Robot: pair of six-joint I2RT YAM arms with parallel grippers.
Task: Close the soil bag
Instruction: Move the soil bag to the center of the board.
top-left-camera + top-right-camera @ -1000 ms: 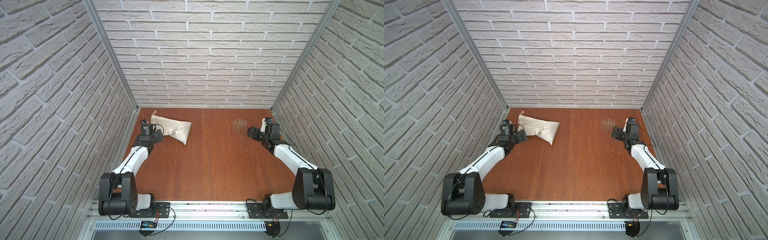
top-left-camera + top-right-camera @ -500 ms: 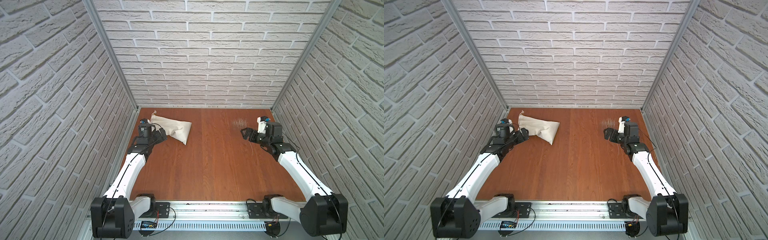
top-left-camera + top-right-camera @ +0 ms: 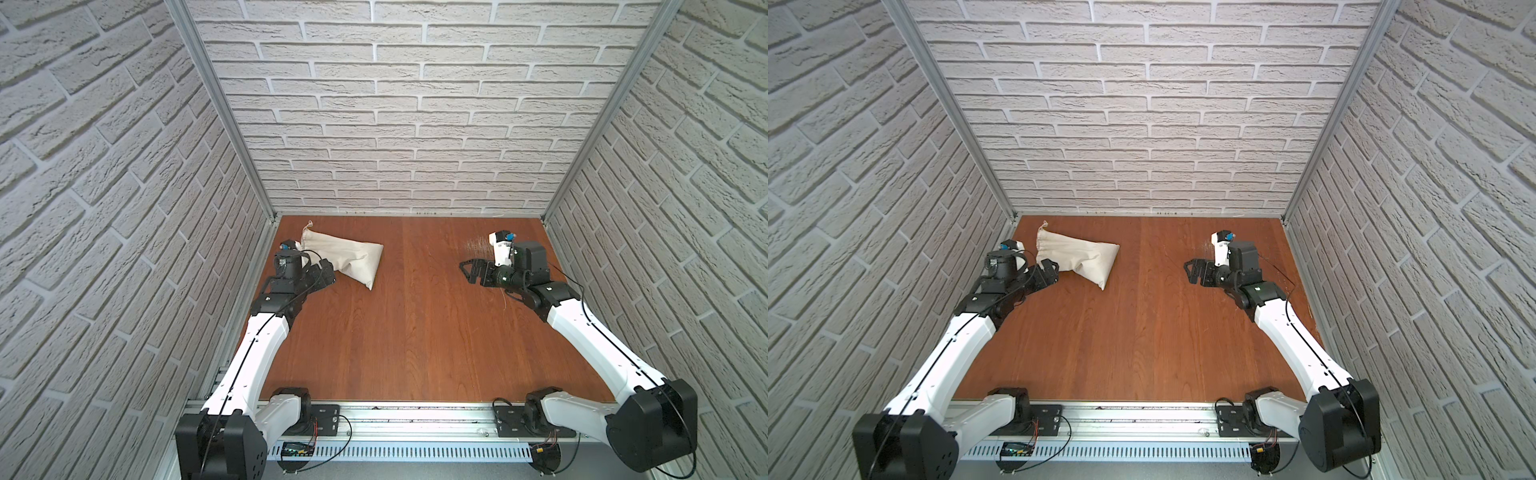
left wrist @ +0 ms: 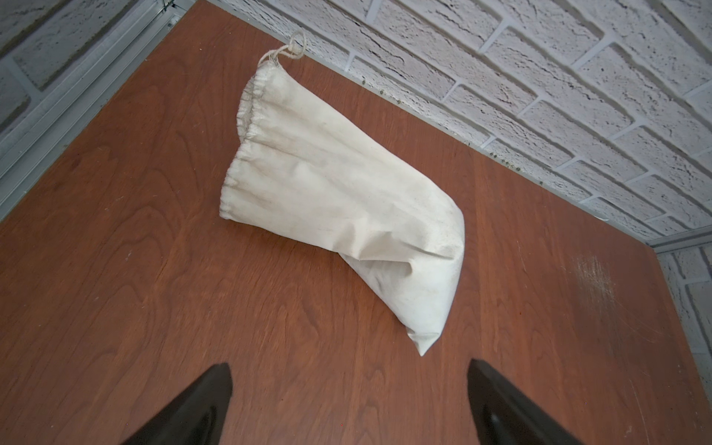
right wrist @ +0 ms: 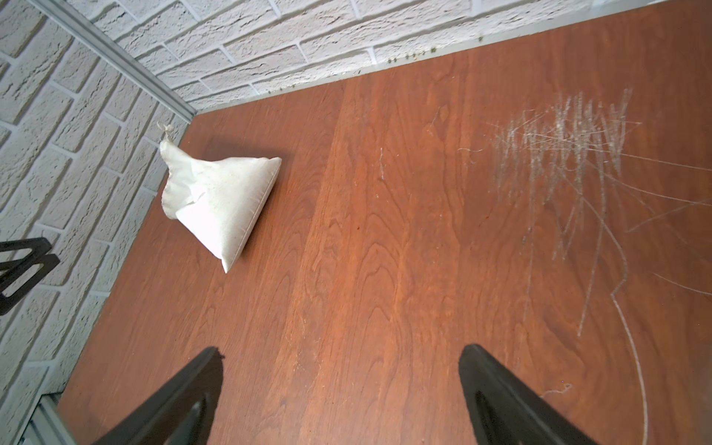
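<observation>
In both top views the soil bag (image 3: pixel 347 257) lies on the bench (image 3: pixel 415 340); the left claw (image 3: pixel 326 270), wide and empty, sits just beside it, the right claw (image 3: pixel 1190 270), equally wide and empty, well apart from it. Left wrist view: the bag lies ahead of the claw, long axis slanting away, gathered mouth and cord (image 4: pixel 287 48) at the far end, near the brick wall (image 4: pixel 501 77). Right wrist view: scratches (image 5: pixel 570 154) mark the bench well clear of the bag. Judgement: left arm nearer.

Reddish wood-grain table (image 3: pixel 415 340) — soil bag (image 3: pixel 347 258) lies on its side near the far left corner; pale scratch marks (image 5: pixel 570 154) toward far right.
</observation>
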